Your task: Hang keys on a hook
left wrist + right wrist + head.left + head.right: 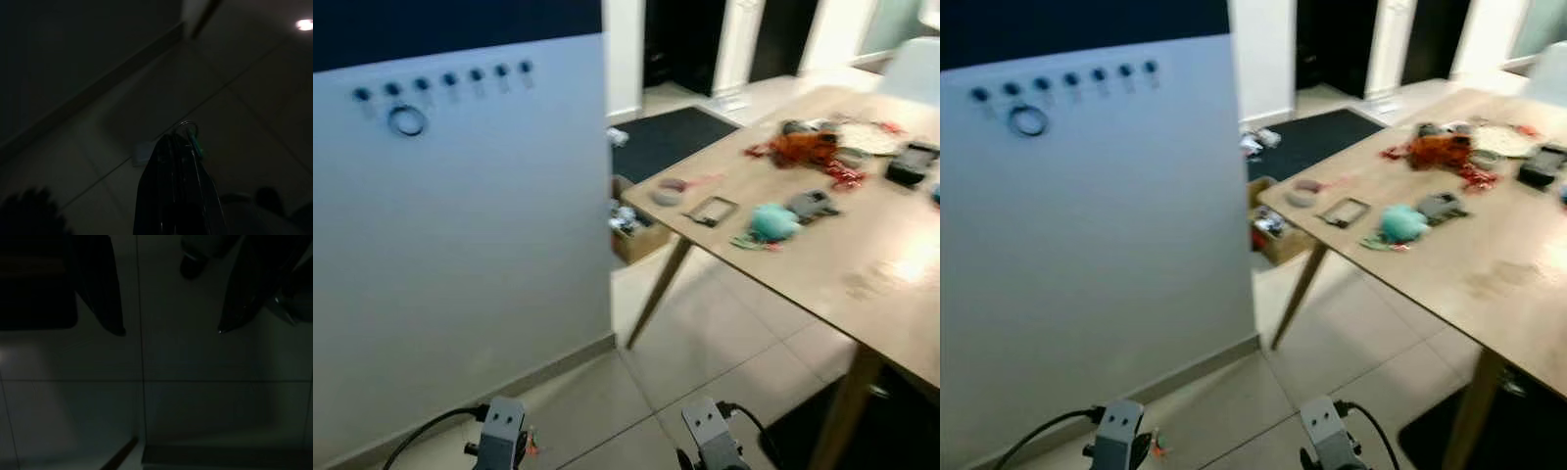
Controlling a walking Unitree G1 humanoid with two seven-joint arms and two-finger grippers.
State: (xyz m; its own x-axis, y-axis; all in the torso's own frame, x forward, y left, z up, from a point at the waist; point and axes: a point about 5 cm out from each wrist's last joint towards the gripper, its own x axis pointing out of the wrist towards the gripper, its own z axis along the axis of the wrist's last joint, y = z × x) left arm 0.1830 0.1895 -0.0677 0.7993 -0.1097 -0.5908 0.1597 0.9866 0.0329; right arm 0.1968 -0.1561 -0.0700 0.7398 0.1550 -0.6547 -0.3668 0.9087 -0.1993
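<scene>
Holding keys (188,134) clamped in left gripper (176,147) | right gripper (168,330) fingers apart | hooks (440,83) on wall

Row of round wall hooks (440,82) on the white panel (460,255) at left; cluttered wooden desk (862,264) at right, tiled floor (705,362) between.

Smooth matt white board (460,264), pale wooden table (862,264) with slight sheen, glossy floor tiles (705,362), dark matt mat (671,137)

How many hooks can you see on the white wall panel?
7, in one row along the top of the white panel. The first hook is leftmost, the last hook rightmost. A ring hangs under the second.
</scene>
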